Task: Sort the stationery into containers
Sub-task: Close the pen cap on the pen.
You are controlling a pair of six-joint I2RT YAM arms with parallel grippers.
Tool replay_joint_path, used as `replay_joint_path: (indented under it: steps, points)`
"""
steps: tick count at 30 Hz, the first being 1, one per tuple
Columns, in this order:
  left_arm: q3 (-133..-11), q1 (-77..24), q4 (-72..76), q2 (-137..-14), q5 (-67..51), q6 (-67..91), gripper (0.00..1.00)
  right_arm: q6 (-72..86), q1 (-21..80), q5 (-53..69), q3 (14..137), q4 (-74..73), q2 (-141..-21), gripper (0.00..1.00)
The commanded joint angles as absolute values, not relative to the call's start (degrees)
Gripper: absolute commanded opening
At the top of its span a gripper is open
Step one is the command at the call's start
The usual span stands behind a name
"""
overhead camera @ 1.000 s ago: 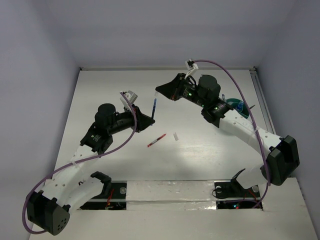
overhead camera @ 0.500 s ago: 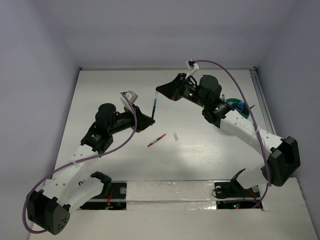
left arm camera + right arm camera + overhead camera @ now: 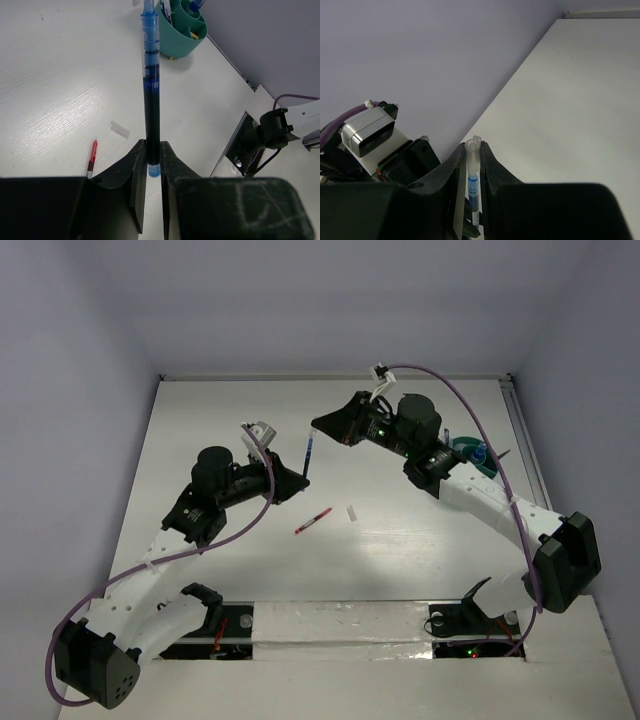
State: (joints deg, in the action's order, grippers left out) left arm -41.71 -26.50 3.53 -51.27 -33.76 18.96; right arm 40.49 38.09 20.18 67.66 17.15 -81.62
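Note:
A blue pen hangs above the table between both arms. My left gripper is shut on its rear end, and in the left wrist view the blue pen runs up from between the fingers. My right gripper is shut on the other end, where a clear cap shows between its fingers. A red pen and a small white block lie on the table below. The teal tub sits behind the right arm, partly hidden. In the left wrist view the tub holds several items.
The back wall and side walls enclose the white table. The right arm's purple cable arches over the tub. The left arm's wrist camera shows close beside my right gripper. The arm bases line the near edge.

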Motion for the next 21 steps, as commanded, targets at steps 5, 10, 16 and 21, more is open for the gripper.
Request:
replay_joint_path:
  steps: [5,10,16,21]
  points:
    - [-42.9,-26.2,5.3,-50.5,-33.8,18.2,0.0,40.1,38.7,20.8,67.7,19.9,-80.1,0.0]
    - [-42.9,-26.2,5.4,-50.1,-33.2,18.2,0.0,39.7,38.7,21.9,68.0,17.9,-80.5,0.0]
    - [-43.2,-25.7,5.6,-50.4,-33.4,18.3,0.0,38.6,39.7,25.0,69.0,13.7,-82.1,0.0]
    - [-43.1,-25.7,5.6,-50.2,-33.3,18.3,0.0,37.9,40.3,28.4,69.5,10.9,-83.5,0.0]
